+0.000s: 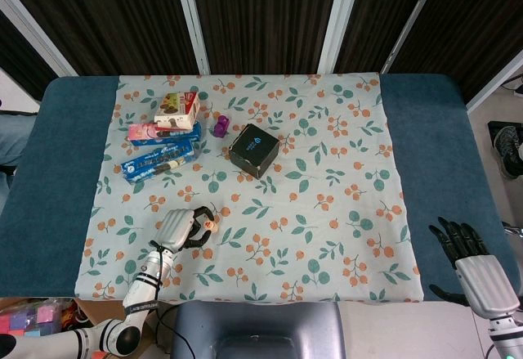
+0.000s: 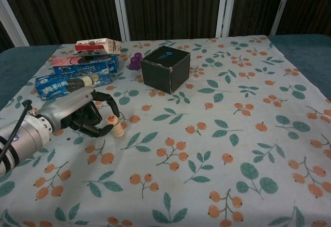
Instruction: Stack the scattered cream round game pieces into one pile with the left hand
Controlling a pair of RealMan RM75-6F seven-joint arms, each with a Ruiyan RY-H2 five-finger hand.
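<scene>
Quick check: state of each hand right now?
Left hand: fingers curled around the stack of cream pieces; a firm hold cannot be told.
Right hand: open, holding nothing.

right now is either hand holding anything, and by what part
The left hand pinches the top cream piece by its rim, over the small pile. Whether that piece already rests on the pile cannot be told. The right hand holds nothing, fingers spread.

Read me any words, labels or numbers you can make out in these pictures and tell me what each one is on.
Nothing can be read for certain.
Blue snack box: white characters, too blurred.
Pink box: print too small.
Black box: blue logo, illegible.
Stacked cream pieces: red mark, unreadable.
</scene>
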